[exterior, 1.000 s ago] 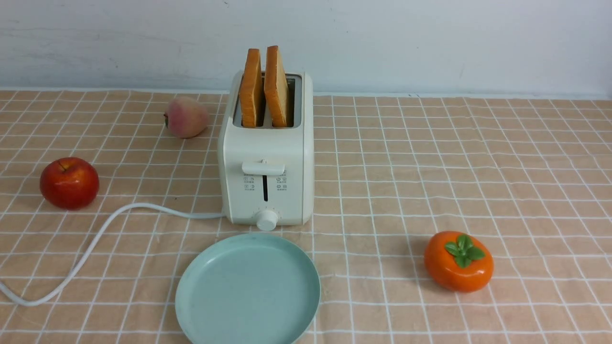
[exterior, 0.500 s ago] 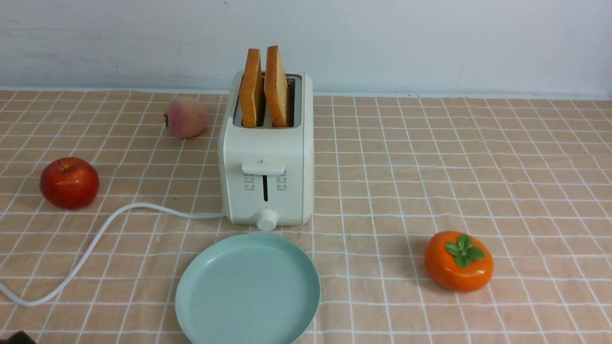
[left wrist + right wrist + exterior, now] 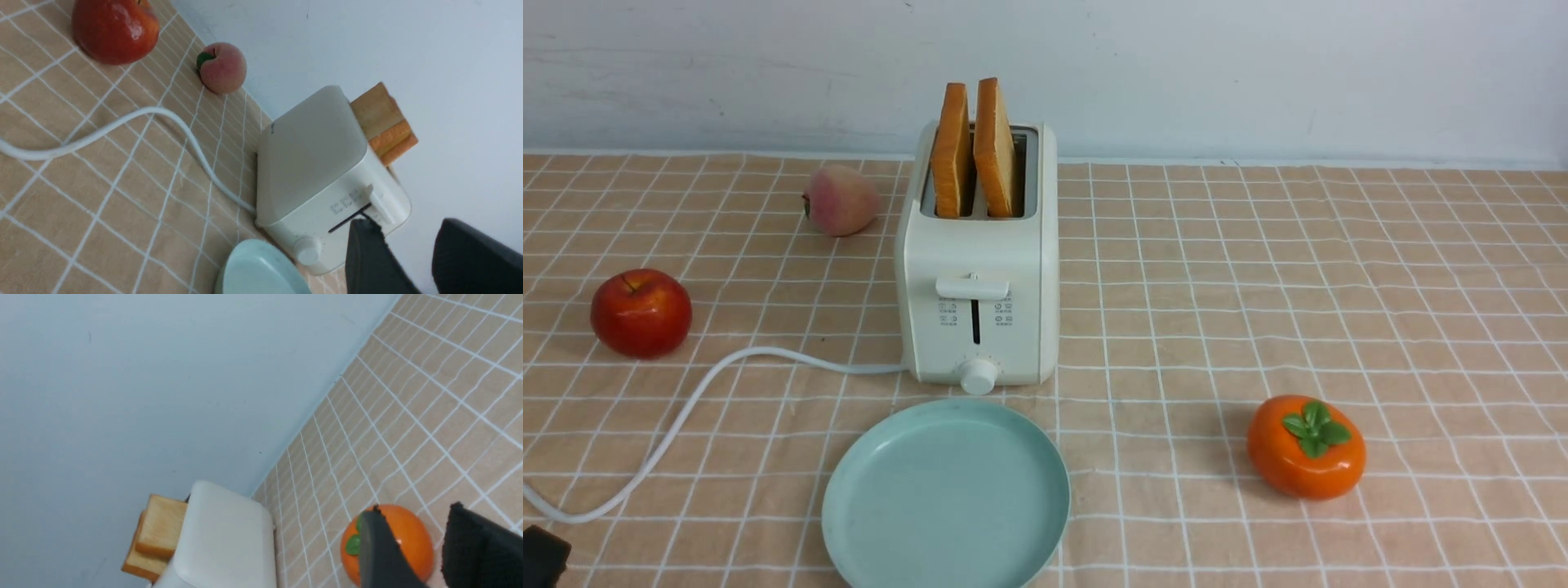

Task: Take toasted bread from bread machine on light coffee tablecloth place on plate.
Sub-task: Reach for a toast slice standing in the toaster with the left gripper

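Can't read icons (image 3: pixel 974 314) on toaster (image 3: pixel 976 261). Toast (image 3: pixel 994 147) upright inside, well apart from left claw (image 3: pixel 406 228) and right claw (image 3: pixel 412 512), both spread, empty.

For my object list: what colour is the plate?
The plate is plain pale mint green; front view shows it best.

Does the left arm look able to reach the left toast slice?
Likely yes. The left slice stands tall out of the toaster with nothing over it, and the left end effector is open and empty. The cord and plate lie low, beneath a raised approach.
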{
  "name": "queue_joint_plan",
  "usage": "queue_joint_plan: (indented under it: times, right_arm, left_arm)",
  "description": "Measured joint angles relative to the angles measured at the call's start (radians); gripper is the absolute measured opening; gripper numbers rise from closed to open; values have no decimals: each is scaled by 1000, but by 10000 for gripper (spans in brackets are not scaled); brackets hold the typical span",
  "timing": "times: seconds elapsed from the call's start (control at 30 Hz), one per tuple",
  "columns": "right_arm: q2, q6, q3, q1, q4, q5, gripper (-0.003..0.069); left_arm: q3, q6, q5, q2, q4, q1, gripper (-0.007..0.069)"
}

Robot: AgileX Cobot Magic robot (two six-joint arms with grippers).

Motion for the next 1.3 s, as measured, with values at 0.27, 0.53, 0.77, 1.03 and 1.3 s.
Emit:
queue_joint_plan:
  times: [0.27, 0.53, 0.77, 1.03, 1.3]
  right_arm:
    - [0, 0, 0, 0, 11, -37, 239]
    - [0, -4, -102, 0, 97, -23, 229]
    - [212, -265, -572, 0, -8, 367, 67]
    - [711, -366, -781, 0, -117, 917, -10]
    - [935, -493, -742, 0, -177, 1066, -4]
  left_arm:
    - [0, 3, -135, 0, -111, 0, -14]
    - [-141, 75, -10, 0, -62, 0, -14]
    - [-496, 229, 386, 331, 122, 0, -14]
    - [-740, 285, 775, 894, 253, 0, -14]
    - [-999, 401, 825, 1229, 199, -46, -14]
